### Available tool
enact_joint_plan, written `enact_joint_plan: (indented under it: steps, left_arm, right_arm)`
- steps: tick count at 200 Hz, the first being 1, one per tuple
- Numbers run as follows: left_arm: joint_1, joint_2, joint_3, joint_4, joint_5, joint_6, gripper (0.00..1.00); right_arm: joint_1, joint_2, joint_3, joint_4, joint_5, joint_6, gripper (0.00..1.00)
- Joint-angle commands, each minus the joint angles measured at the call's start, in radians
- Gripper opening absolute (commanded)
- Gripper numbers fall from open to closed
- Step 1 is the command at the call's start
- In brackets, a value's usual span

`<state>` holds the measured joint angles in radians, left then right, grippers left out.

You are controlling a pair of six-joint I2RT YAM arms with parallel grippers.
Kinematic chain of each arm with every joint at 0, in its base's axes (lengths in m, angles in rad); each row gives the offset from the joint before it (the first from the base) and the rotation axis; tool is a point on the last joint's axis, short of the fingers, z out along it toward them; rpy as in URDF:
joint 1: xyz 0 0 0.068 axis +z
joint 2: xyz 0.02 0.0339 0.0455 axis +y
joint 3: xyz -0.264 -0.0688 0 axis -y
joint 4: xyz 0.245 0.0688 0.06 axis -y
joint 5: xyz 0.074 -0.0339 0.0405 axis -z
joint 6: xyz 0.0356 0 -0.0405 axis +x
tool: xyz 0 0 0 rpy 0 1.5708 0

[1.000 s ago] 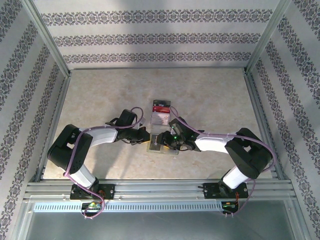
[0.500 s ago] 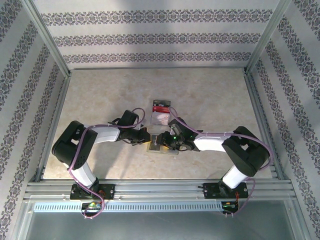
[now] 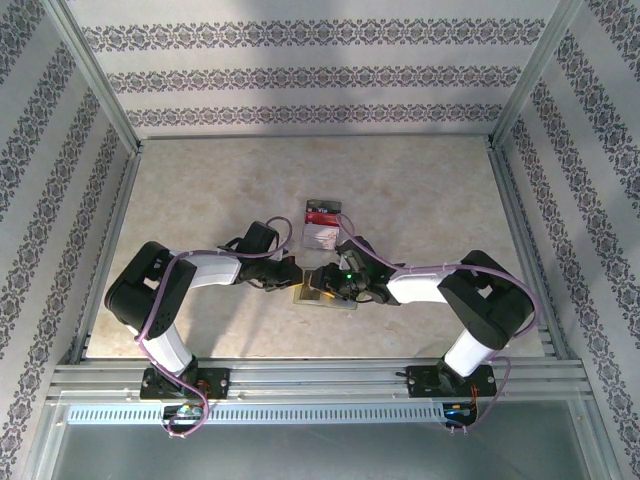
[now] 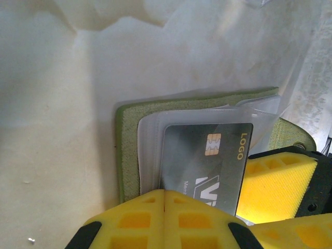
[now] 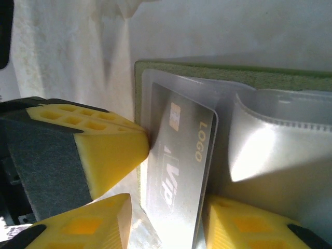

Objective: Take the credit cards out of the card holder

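I count one olive-green fabric bifold card holder (image 4: 127,150), one dark grey plastic credit card with a gold chip (image 4: 207,161), one clear plastic tray (image 3: 309,236) with perhaps two red-and-white items (image 3: 321,216), too small to be sure, and two black-and-white robot arms (image 3: 205,270).

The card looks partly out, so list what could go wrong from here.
1. The grey card appears partly inside the clear sleeve; pulling may drag the card holder along, since the shut left pincer seems to pin only its edge.
2. The right pincer is still closing around the thin card's end, so it could bow or slip free.
3. Both pincers sit close together and might bump.
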<state>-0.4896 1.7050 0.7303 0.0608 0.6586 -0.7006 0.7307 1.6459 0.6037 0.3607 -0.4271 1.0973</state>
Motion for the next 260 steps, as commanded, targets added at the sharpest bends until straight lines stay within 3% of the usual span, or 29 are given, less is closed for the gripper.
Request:
enact_joint_plan:
  steps: [1,102,147,217,260]
  left_arm:
    - [-0.026,0.028,-0.026,-0.008,-0.028,0.011,0.0]
    - [-0.025,0.014,0.0,-0.092,-0.085,0.041,0.0]
    - [-0.024,0.012,0.003,-0.098,-0.087,0.042,0.0]
    - [-0.025,0.007,0.002,-0.103,-0.092,0.044,0.0]
    - [-0.024,0.008,0.006,-0.109,-0.099,0.046,0.0]
  right_arm:
    - [0.005,0.027,-0.04,0.148,-0.013,0.06,0.39]
    - [-0.05,-0.112,-0.052,0.079,-0.057,0.008,0.29]
    - [-0.054,-0.081,-0.052,0.071,-0.058,0.01,0.29]
    - [-0.062,-0.085,-0.07,0.004,-0.014,0.012,0.04]
    - [-0.096,-0.177,-0.093,-0.111,0.0,-0.042,0.0]
